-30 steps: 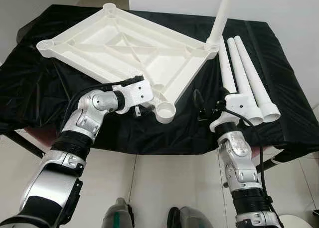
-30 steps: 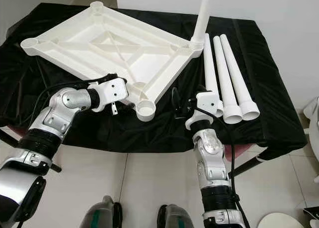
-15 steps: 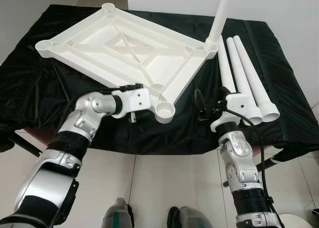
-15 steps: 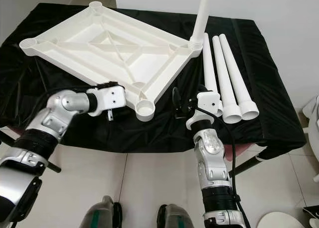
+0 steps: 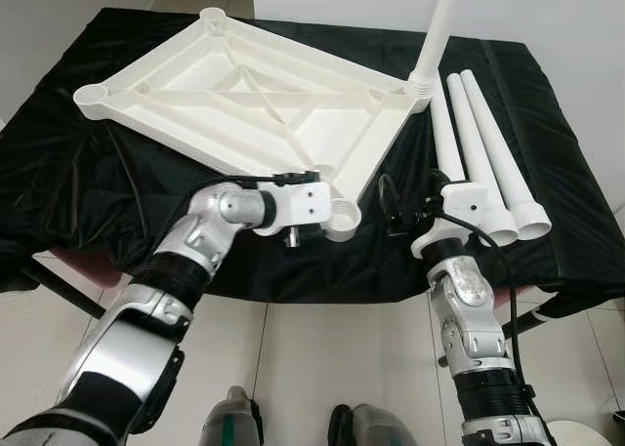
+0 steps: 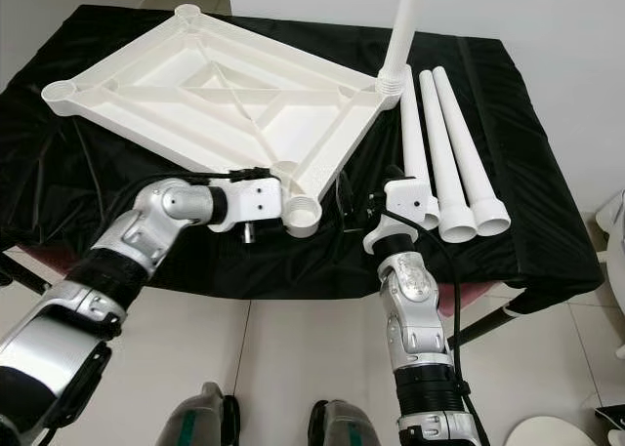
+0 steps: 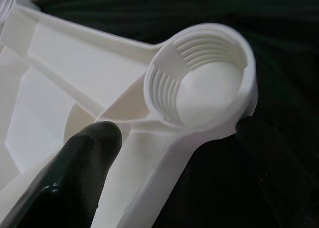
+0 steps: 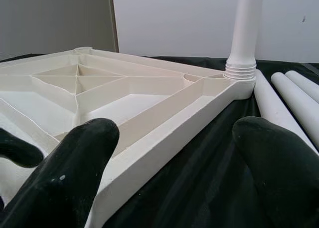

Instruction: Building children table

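White moulded plastic tabletop [image 5: 254, 100] lies upside down on the black-draped table [image 5: 88, 187], ribbed underside up, a threaded socket at each corner. One leg [image 5: 436, 31] stands screwed upright in the far right corner socket; three loose legs [image 5: 488, 163] lie side by side on the cloth to the right of the tabletop, wide threaded ends toward the robot. Left gripper [image 7: 174, 143] is at the near corner socket [image 7: 199, 76]: in the left wrist view the two black fingers are apart and straddle the rim just behind the socket, one finger [image 7: 79, 173] inside over the rib, the other outside on the cloth side; contact with the rim cannot be confirmed. Right gripper [image 8: 174, 158] sits low near the table edge, between the tabletop's right edge and the loose legs, fingers spread wide and holding nothing. Handling judgement: tabletop looks stiff, hollow-ribbed and fairly light but broad, so it will likely slide or pivot on the slick cloth if pushed at one corner; the rim wall near a socket is the sensible place to pinch. Legs are smooth tapered tubes, light, apt to roll and slip; best taken near the thick threaded end, where the step gives purchase. Threads need square alignment or they may cross.
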Controlling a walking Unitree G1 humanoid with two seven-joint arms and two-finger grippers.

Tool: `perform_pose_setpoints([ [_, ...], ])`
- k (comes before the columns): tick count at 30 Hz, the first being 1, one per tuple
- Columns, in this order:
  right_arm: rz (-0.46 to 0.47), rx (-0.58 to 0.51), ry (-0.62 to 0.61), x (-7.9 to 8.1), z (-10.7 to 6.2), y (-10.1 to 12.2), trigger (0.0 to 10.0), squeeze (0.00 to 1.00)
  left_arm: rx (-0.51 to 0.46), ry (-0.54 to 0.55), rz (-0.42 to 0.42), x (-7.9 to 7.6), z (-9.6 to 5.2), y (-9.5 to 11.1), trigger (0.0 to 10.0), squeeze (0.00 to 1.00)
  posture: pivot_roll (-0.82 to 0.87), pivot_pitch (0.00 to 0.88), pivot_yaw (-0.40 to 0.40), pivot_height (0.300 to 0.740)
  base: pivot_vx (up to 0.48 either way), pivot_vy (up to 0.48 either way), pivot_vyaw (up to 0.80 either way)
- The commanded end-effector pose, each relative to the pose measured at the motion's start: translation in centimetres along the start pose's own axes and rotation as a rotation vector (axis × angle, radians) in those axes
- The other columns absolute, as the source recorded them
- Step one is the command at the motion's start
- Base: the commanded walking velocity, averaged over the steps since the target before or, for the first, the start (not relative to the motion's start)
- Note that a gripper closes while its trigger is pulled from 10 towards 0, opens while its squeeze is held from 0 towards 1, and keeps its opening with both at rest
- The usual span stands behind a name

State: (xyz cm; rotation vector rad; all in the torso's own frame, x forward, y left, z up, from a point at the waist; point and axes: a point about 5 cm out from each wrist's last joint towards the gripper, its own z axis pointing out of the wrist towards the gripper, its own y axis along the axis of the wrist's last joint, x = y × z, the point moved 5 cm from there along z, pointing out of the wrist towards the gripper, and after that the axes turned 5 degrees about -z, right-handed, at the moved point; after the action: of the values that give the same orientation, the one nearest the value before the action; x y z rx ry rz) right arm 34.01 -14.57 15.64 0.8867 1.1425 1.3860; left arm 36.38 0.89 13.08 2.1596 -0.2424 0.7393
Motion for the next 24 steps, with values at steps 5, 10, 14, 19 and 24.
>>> perform_pose_setpoints([
  [5, 0.001, 0.011, -0.008, 0.1, -0.3, -0.3, 10.0, 0.0, -0.042, 0.076, 0.044, 0.8, 1.1, 1.7, 10.0, 0.0, -0.03, 0.032, 0.02, 0.74, 0.0, 0.0, 0.0],
  [10, 0.002, 0.011, -0.01, 0.2, -0.3, -0.4, 10.0, 0.0, -0.027, 0.06, 0.011, 0.7, 1.4, 1.4, 10.0, 0.0, -0.03, 0.026, 0.026, 0.74, 0.0, 0.0, 0.0],
  [14, -0.027, 0.022, -0.06, -0.7, -0.4, -0.6, 10.0, 0.0, 0.014, 0.029, -0.051, 0.3, 1.1, -0.4, 10.0, 0.0, -0.03, 0.028, 0.026, 0.74, 0.0, 0.0, 0.0],
  [19, -0.047, 0.033, -0.13, -1.8, -0.6, -0.9, 10.0, 0.0, 0.035, 0.011, -0.096, 0.0, 0.8, -1.3, 10.0, 0.0, -0.02, 0.029, 0.025, 0.74, 0.0, 0.0, 0.0],
  [24, -0.074, 0.034, -0.187, -2.7, -0.5, -0.8, 10.0, 0.0, 0.051, -0.014, -0.163, -0.1, 0.6, -2.1, 10.0, 0.0, -0.02, 0.035, 0.027, 0.74, 0.0, 0.0, 0.0],
])
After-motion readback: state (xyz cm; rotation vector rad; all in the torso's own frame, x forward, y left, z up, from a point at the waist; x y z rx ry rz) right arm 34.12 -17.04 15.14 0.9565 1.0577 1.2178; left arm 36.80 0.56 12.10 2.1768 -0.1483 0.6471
